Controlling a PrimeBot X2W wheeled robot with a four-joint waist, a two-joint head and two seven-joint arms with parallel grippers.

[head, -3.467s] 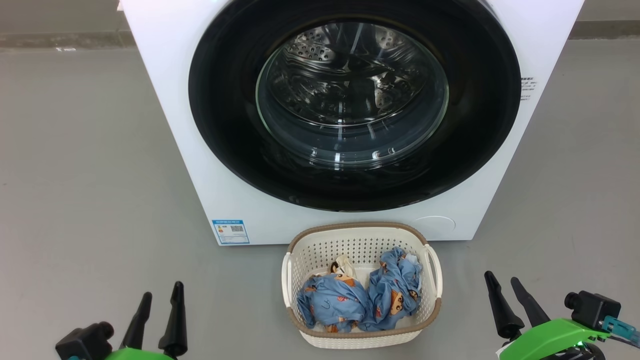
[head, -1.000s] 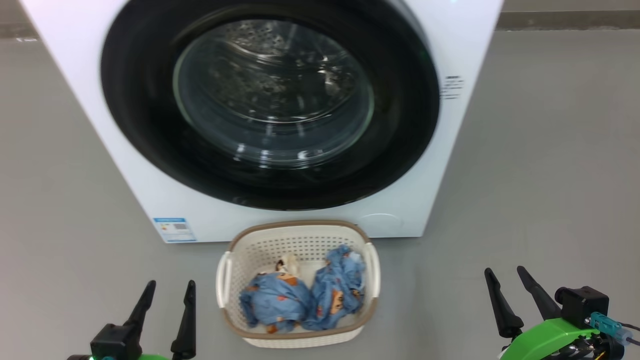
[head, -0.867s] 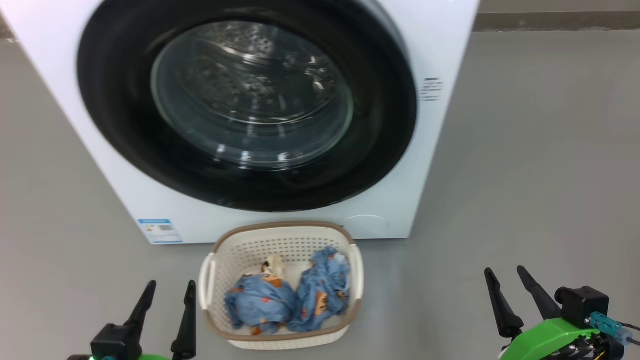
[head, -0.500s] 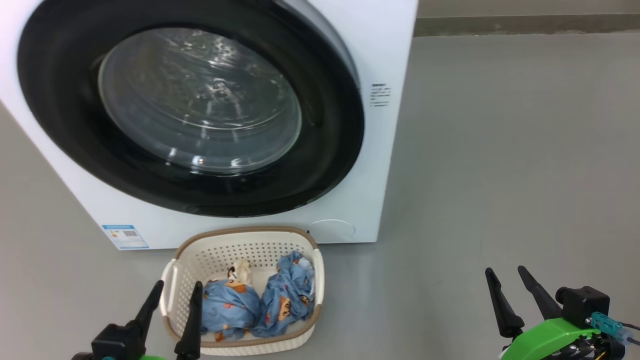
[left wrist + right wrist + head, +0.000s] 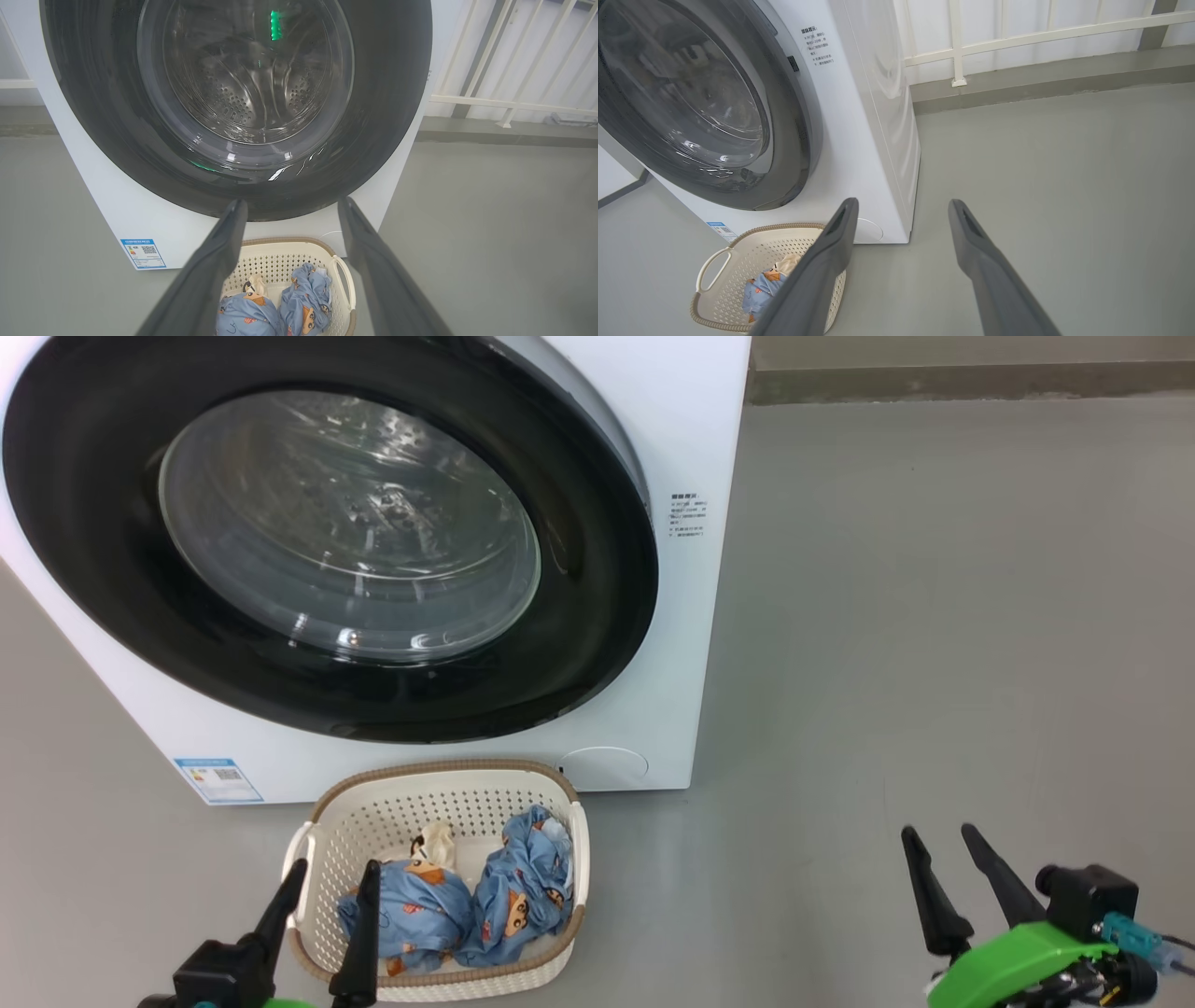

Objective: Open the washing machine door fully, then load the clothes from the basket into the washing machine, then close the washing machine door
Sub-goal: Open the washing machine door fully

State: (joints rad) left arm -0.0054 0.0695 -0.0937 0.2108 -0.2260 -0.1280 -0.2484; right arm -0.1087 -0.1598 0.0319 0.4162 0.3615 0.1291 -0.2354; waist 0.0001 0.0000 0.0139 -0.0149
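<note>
Washing machine door [image 5: 345,523] shut. Basket [image 5: 439,770] of clothes [image 5: 467,910] on floor, just before washing machine [image 5: 691,429] front. Left pincer [image 5: 334,865] wide, empty, near basket; right pincer [image 5: 935,831] wide, empty, well apart. Risk: fingers slip off glossy rim; swinging door may clip basket. Blue label [image 5: 217,779] and side print [image 5: 687,515] unreadable.
</note>
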